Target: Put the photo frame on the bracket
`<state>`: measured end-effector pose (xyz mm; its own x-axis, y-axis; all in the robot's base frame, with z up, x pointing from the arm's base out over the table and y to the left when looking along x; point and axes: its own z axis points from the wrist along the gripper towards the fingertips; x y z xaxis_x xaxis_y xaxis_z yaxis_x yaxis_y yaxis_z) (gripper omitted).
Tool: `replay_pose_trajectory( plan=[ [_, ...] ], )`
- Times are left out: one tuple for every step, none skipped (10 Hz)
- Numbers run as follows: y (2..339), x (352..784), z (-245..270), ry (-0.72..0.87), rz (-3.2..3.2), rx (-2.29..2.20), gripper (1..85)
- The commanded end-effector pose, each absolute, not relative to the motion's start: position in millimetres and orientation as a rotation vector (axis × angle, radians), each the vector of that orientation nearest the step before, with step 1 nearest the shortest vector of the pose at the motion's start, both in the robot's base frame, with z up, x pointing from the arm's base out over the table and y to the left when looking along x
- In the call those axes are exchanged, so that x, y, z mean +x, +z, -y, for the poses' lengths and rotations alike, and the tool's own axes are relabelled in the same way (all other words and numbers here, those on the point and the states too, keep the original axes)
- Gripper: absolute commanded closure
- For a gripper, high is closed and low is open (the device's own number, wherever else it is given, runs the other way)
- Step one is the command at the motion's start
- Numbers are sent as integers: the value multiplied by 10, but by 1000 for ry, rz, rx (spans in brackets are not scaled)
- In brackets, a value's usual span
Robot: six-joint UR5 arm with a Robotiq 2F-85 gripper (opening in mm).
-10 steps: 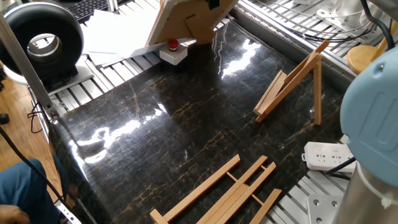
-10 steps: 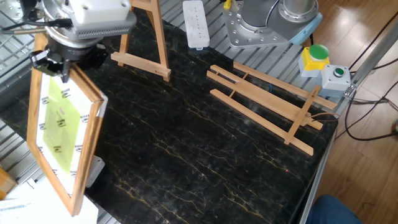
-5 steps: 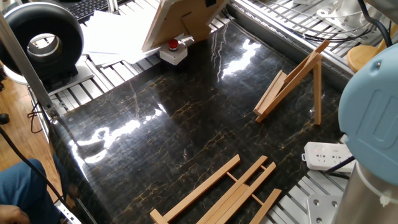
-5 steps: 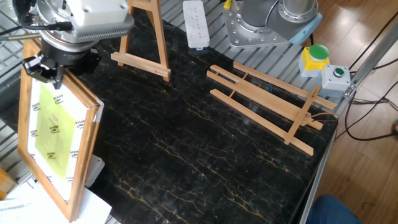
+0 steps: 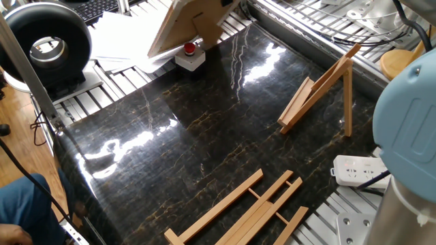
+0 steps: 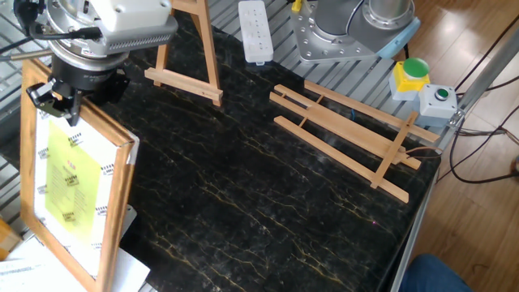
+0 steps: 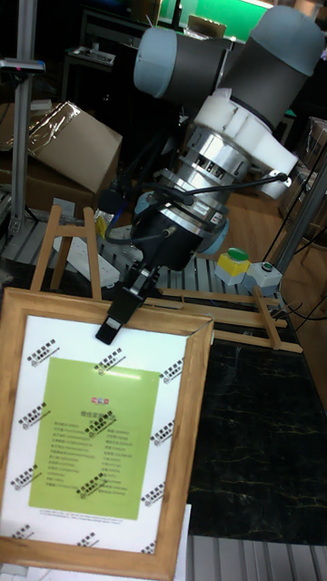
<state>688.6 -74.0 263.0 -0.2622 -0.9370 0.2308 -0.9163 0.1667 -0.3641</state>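
Note:
The photo frame (image 6: 73,191) hangs tilted above the table's far-left edge, its yellow picture and white mat facing out in the tall fixed view (image 7: 100,427). My gripper (image 6: 53,99) is shut on the frame's top rail (image 7: 121,316). One fixed view shows only the frame's plain tan back (image 5: 178,24) at the top edge. The bracket (image 5: 320,88), a small A-shaped wooden easel, stands upright on the dark marble table (image 5: 204,136), well apart from the frame (image 6: 190,53).
A flat easel of long slats (image 6: 349,138) lies on the table near the arm's base. A white power strip (image 6: 258,31), a green button box (image 6: 415,73), a red button box (image 5: 189,54), white paper sheets (image 5: 122,34) and a black ring (image 5: 44,44) surround the table.
The gripper has carried the frame farther left past the table's edge, and the frame has kept about the same tilt.

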Motion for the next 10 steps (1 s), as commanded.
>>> replay_pose_trajectory(
  plan=[
    [2605, 6964, 544, -598, -2306, -1861, 847],
    [2603, 6956, 545, -596, -2302, -1872, 847],
    [2601, 6919, 589, -608, -2308, -1902, 847],
    [2605, 6873, 659, -630, -2316, -1939, 847],
    [2717, 6800, 705, -651, -2339, -1968, 847],
    [2973, 6700, 695, -674, -2362, -2000, 847],
    [3156, 6639, 668, -707, -2378, -1992, 847],
    [3320, 6625, 651, -759, -2373, -1987, 847],
    [3469, 6577, 676, -816, -2381, -1977, 847],
    [3558, 6495, 703, -838, -2386, -1991, 847]
  ],
)
